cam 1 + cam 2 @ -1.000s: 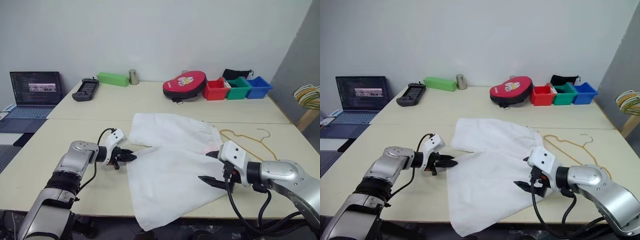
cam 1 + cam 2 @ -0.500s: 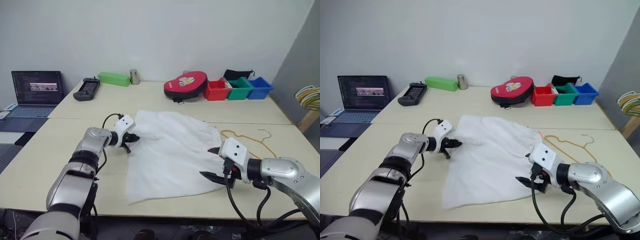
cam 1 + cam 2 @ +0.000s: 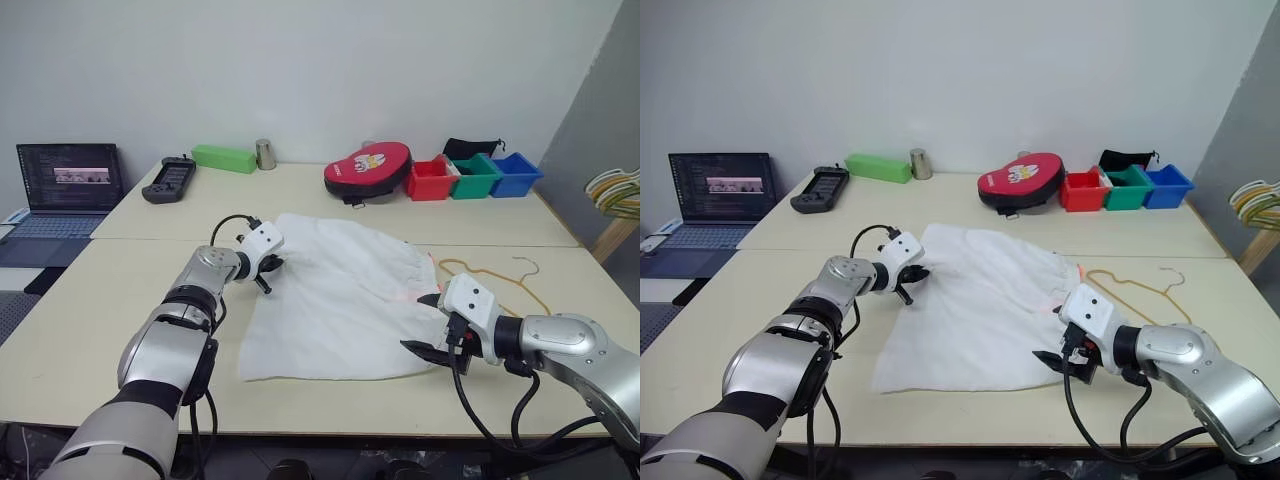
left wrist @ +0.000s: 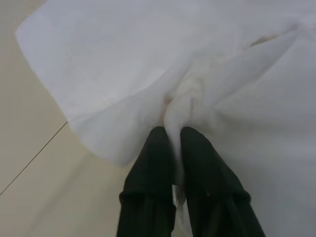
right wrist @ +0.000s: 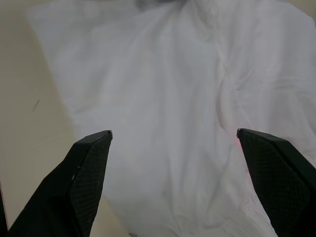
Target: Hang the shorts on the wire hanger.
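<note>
The white shorts (image 3: 340,300) lie spread on the near table, with a faint pink mark at their right edge. My left gripper (image 3: 270,270) is at their far left edge. In the left wrist view it (image 4: 173,136) is shut on a bunched fold of the white cloth. My right gripper (image 3: 428,325) hovers over the shorts' right edge, open, with its fingers (image 5: 91,163) wide apart and nothing between them. The thin yellow-gold wire hanger (image 3: 487,270) lies flat on the table just right of the shorts, beyond my right gripper.
Behind on the far table are a red pouch (image 3: 368,170), red, green and blue bins (image 3: 475,176), a green box (image 3: 225,158), a metal cup (image 3: 266,153) and a black controller (image 3: 167,180). A laptop (image 3: 65,190) stands at the left. A bunch of coloured hangers (image 3: 615,192) hangs at the right.
My left gripper moved away from me and to the right with the shorts' edge, drawing the cloth that hung over the front edge up onto the table. The right arm stayed still.
</note>
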